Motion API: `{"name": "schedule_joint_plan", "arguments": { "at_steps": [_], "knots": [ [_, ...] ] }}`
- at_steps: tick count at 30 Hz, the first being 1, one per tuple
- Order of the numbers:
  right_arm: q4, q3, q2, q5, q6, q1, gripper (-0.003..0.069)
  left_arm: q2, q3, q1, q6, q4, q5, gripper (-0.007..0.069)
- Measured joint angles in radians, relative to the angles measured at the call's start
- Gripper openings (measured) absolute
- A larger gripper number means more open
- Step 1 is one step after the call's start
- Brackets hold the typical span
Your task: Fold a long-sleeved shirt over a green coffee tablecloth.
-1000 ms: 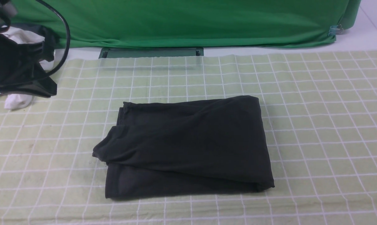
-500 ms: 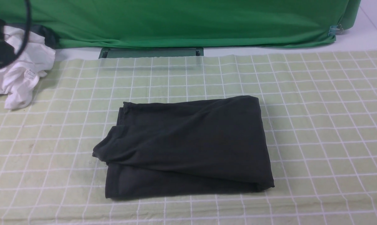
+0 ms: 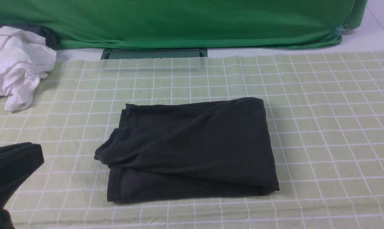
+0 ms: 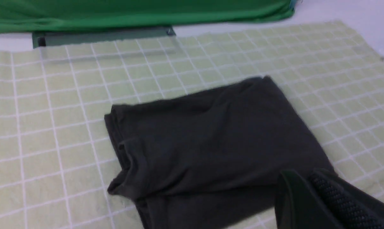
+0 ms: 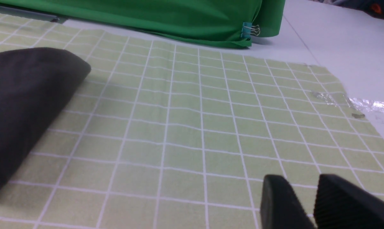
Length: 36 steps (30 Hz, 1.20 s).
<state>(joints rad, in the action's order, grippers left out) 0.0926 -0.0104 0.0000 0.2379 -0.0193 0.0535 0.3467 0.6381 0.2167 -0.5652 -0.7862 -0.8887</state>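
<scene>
Front view: folded shirt on tablecloth, both grippers clear of it

Front view has the shirt [image 3: 192, 149] folded into a rough rectangle, lying flat near the middle of the tablecloth [image 3: 322, 111]. Its left edge is uneven, with one layer bulging out past the others; the right edge is a smooth fold. No lettering or print shows on the upper face.

White garment [image 3: 15, 65] is crumpled at the far left corner, partly on the tablecloth. Green backdrop [image 3: 192, 22] runs along the far side, and a binder clip [image 5: 251, 30] is on its right corner. A black shape [image 3: 10, 171] sits at the near left edge of the front view; it is the left gripper.

Left gripper [image 4: 309, 187]: jaws pressed together, nothing between them, hovering to the left of the shirt, not gripping it.

Right gripper [image 5: 306, 194]: narrow gap between the fingertips, nothing held, over bare tablecloth to the right of the shirt and well apart from it. Clear tape [image 5: 335, 98] shows at the tablecloth's right edge.
</scene>
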Motion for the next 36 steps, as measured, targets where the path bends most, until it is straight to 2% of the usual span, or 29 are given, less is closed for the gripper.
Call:
{"name": "schedule_joint_plan", "arguments": {
  "at_steps": [2,5,10,16,19,25,27,31,32,33,36],
  "knots": [
    [0.0,0.0,0.0,0.0,0.0,0.0,0.0192,-0.089,-0.045,0.0,-0.014,-0.032,0.147,0.0057],
    [0.0,0.0,0.0,0.0,0.0,0.0,0.0196,-0.139,-0.051,0.0,-0.018,-0.011,0.213,0.0057],
    [0.0,0.0,0.0,0.0,0.0,0.0,0.0201,-0.153,-0.054,0.0,-0.019,0.043,0.23,0.0061],
    [0.0,0.0,0.0,-0.001,0.0,0.0,0.0213,-0.153,-0.054,0.0,-0.017,0.22,0.243,0.0066],
    [0.0,0.0,0.0,-0.001,0.0,0.0,0.0223,-0.148,-0.054,0.0,0.014,0.282,0.299,0.0068],
    [0.0,0.0,0.0,0.0,0.0,0.0,0.0237,-0.136,-0.136,0.0,0.046,0.287,0.492,0.0071],
    [0.0,0.0,0.0,0.0,0.0,0.0,0.0237,-0.141,-0.187,0.0,0.094,0.334,0.539,0.0074],
    [0.0,0.0,0.0,0.0,0.0,0.0,0.0237,-0.205,-0.337,-0.013,0.361,0.568,0.579,0.0078],
    [0.0,0.0,0.0,0.0,0.0,0.0,0.0237,-0.21,-0.345,-0.018,0.387,0.582,0.584,0.0078],
    [0.0,0.0,0.0,0.0,0.0,0.0,0.0237,-0.242,-0.4,-0.033,0.462,0.677,0.599,0.0079],
    [0.0,0.0,0.0,0.0,0.0,0.0,0.0237,-0.299,-0.5,-0.081,0.575,0.797,0.651,0.0082]
  ]
}}
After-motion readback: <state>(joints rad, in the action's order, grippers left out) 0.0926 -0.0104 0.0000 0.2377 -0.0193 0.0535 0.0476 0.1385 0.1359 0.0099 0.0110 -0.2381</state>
